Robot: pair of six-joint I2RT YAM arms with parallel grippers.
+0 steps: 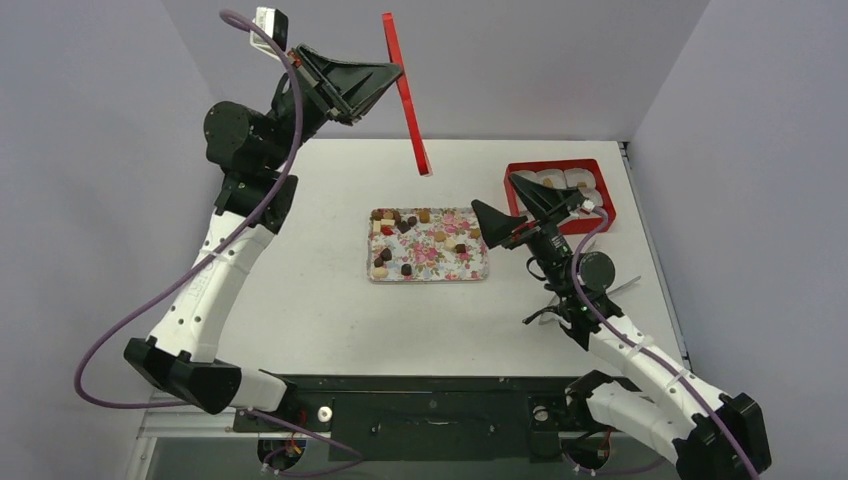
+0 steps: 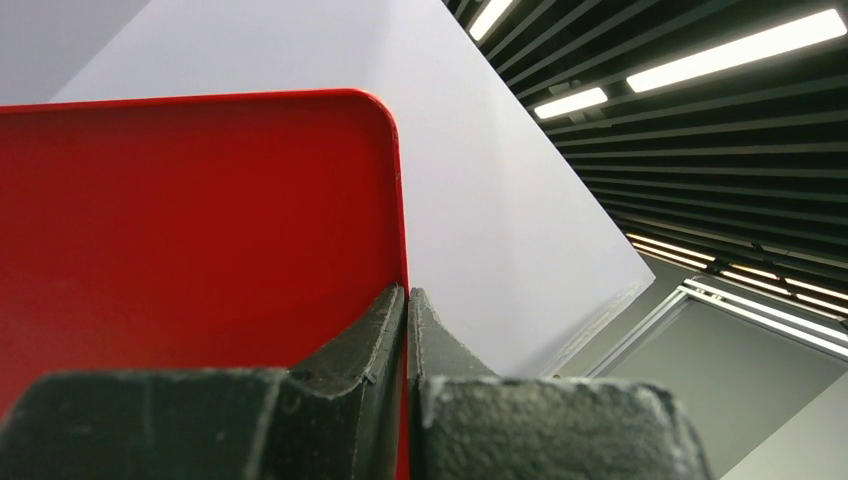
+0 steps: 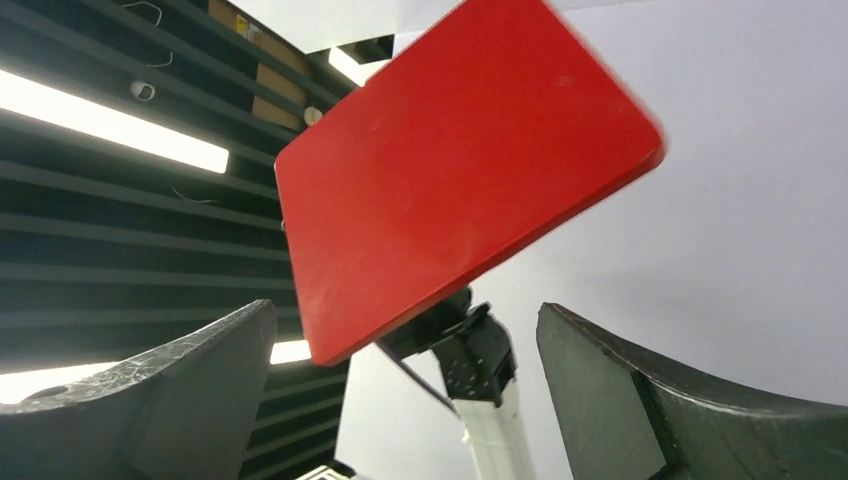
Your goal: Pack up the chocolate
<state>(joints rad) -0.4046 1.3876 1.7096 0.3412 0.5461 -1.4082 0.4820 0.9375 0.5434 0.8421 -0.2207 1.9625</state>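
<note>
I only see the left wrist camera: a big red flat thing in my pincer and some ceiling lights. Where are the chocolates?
Observer: The chocolates lie scattered on a flowery tray in the middle of the table.
Kid: What is the red thing for?
Observer: Probably a lid. A red box holding white paper cups sits uncovered at the table's far right.
Kid: And my other arm?
Observer: The right pincer is open and empty, between tray and box, pointing up toward the lid.
</note>
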